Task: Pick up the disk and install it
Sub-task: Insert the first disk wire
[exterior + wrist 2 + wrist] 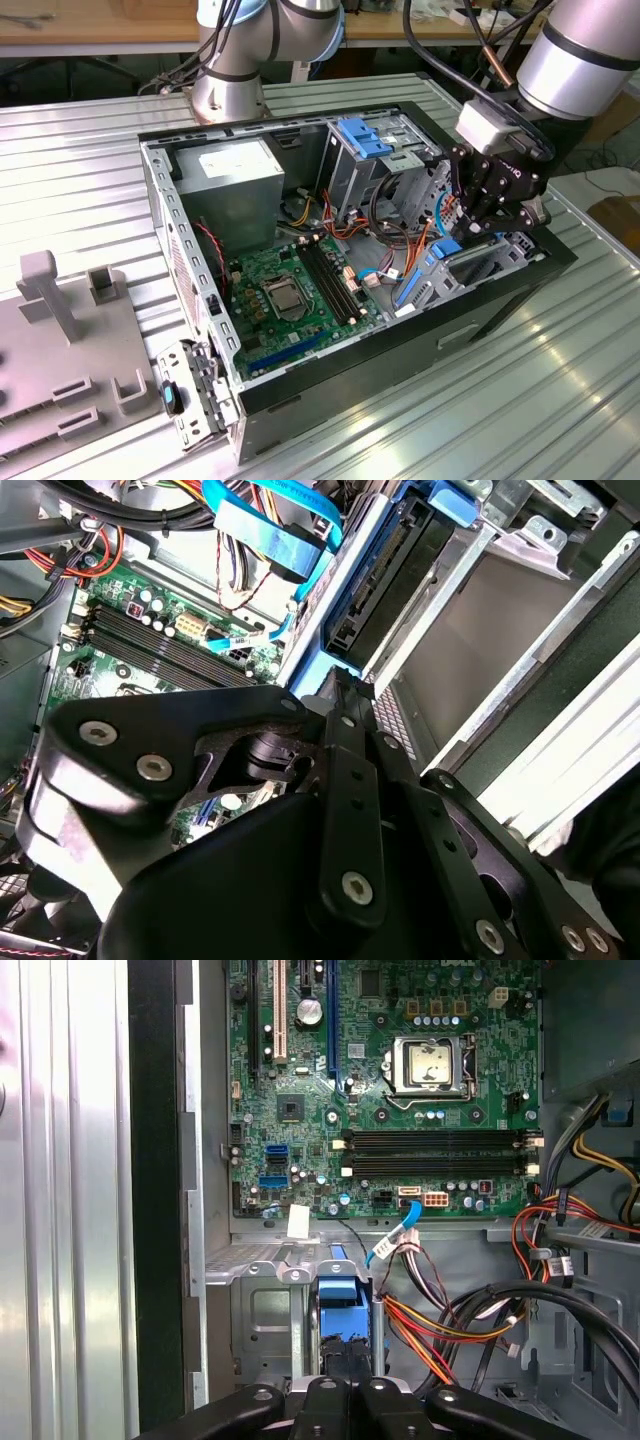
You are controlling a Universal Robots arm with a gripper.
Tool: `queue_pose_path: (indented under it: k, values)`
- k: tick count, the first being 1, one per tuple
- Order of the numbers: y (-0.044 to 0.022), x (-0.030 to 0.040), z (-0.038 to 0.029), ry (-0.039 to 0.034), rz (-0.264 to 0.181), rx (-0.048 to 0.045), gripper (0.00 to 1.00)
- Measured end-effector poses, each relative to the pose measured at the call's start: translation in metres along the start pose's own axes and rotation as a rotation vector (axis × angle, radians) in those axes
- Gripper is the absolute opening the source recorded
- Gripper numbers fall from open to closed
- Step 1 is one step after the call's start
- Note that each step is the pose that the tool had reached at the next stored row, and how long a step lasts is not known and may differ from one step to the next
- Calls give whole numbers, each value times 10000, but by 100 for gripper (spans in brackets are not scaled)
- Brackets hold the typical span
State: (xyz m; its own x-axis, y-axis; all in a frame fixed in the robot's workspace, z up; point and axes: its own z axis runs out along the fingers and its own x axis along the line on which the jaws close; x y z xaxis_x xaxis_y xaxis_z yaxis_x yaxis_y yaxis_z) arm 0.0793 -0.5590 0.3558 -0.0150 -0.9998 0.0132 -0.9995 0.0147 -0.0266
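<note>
A: Since the job is to pick up the disk [488, 258] and put it in, how much looks done?

B: The picking up looks done to me. The disk is not lying out on the metal table [450, 400]. It is inside the open computer case [160, 210], in the metal drive bay [450, 288] at the exterior view's right. That is well apart from the grey power-supply box [235, 175].

A: Where is the gripper [478, 222]?

B: Right over that bay, pointing down into it. In the first wrist view the gripper [345, 1360] has its two black fingers pulled close together. The blue end of the disk [345, 1315] sits just beyond them. So I think they are not pinching the disk.

A: Is the disk all the way in?

B: I can't be sure. In the exterior view it looks a bit tilted in the bay, not flat. In the second wrist view the dark edge of the disk [385, 590] lies along the grey bay wall, with a blue rail beside it. I cannot see if it has clicked into place.

A: What else is close by?

B: The green motherboard [285, 290] is just beside the bay. Some orange and red cables [450, 1325] run near the disk but not across it, as far as I can see.

A: So what is not done?

B: My guess is the last bit. The disk does not look snug yet, but the gripper has let go.
</note>
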Motion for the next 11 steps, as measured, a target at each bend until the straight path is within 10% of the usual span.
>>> queue_pose_path:
  k: [11]
  values:
    - [-64, -1, 2, -2, 0, 1, 11]
